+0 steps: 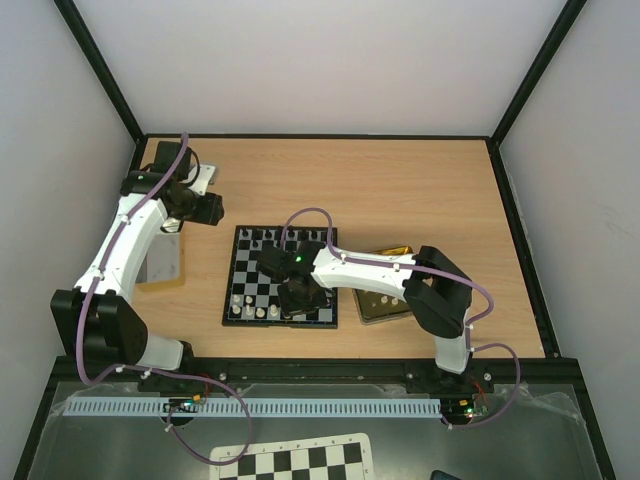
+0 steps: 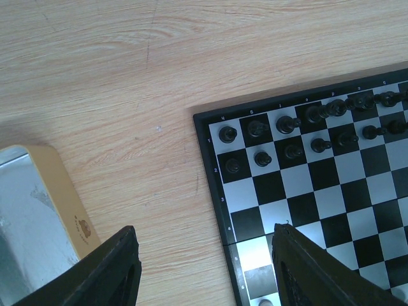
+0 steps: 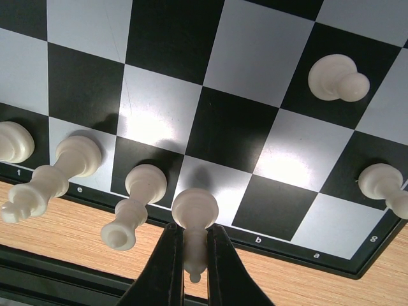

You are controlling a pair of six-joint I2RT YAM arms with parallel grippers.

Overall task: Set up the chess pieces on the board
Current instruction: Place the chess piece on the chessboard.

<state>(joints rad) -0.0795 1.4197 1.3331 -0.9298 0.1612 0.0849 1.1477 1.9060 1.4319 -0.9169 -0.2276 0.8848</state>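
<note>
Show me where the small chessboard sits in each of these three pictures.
Top external: board mid-table, partly under the right arm.
Left wrist: board fills the right side, black pieces on it.
Right wrist: board fills most of the picture.
Shared landmark: the wooden table around its black frame.

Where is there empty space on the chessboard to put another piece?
The middle rows of the board are bare, between the black pieces at the far side and the white pieces at the near edge. Bare wood also lies between the board and the gold tin. It is crowded along the near edge, where the right gripper holds a white piece.
</note>
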